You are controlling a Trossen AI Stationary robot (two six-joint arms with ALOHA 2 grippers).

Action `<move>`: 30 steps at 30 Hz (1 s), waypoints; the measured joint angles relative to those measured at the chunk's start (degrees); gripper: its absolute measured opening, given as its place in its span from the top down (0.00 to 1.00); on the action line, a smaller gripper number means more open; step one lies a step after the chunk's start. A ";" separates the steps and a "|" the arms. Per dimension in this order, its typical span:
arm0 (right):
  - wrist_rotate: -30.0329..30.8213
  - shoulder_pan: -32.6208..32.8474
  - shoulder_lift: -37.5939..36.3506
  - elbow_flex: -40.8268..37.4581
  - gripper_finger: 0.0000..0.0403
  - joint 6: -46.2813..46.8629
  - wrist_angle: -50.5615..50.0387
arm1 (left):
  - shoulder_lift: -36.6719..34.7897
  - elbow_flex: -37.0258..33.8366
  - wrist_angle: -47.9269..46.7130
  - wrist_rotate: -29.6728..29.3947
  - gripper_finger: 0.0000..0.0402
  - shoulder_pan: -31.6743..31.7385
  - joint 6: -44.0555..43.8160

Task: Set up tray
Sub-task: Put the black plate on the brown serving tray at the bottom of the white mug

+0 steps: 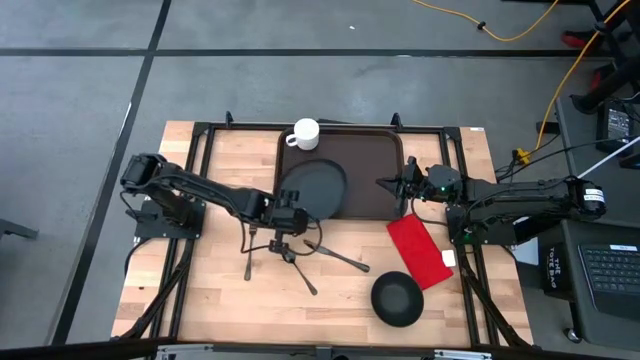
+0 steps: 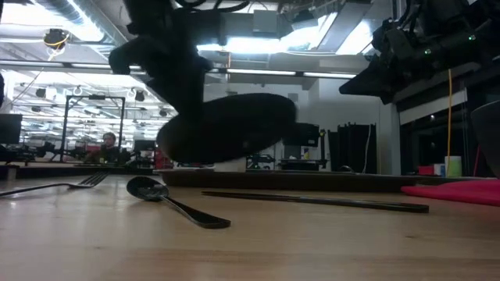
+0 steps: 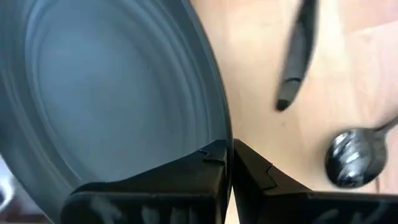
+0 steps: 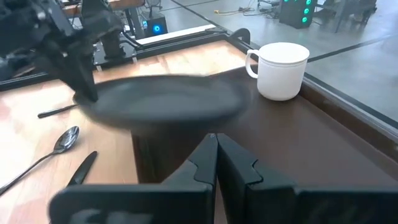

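The dark brown tray [image 1: 365,165] lies at the table's far middle, with a white mug [image 1: 305,133] standing in its far left corner. My left gripper [image 1: 289,212] is shut on a round black plate [image 1: 313,186], which hovers tilted over the tray's near left part [image 2: 226,129]. My right gripper [image 1: 388,183] is shut and hangs above the tray's right edge, well clear of it in the low view [image 2: 391,66]. In the right wrist view its fingers [image 4: 216,155] point across the tray [image 4: 323,143] toward the plate [image 4: 165,102] and the mug [image 4: 281,70]. My left gripper [image 3: 229,149] pinches the plate's rim [image 3: 219,121] on its near side, one finger over the upper face and one under it. The fingers come steeply down from the table's near left. The plate is lifted clear of tray and table and sits tilted [image 2: 226,129].
A fork [image 1: 340,258], a spoon [image 2: 168,199] and a knife [image 2: 312,200] lie on the bare wood near the plate. A red napkin [image 1: 419,250] lies right of them, and a black bowl [image 1: 397,298] stands near the table's near edge.
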 joint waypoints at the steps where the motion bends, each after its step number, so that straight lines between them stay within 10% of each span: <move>1: -0.28 0.00 0.00 0.00 0.96 0.02 0.01 | 0.55 0.16 0.23 1.35 0.99 0.20 0.46; 30: -0.42 0.00 0.00 0.00 0.97 -0.03 -0.06 | 2.75 0.39 0.08 8.47 0.99 8.25 6.35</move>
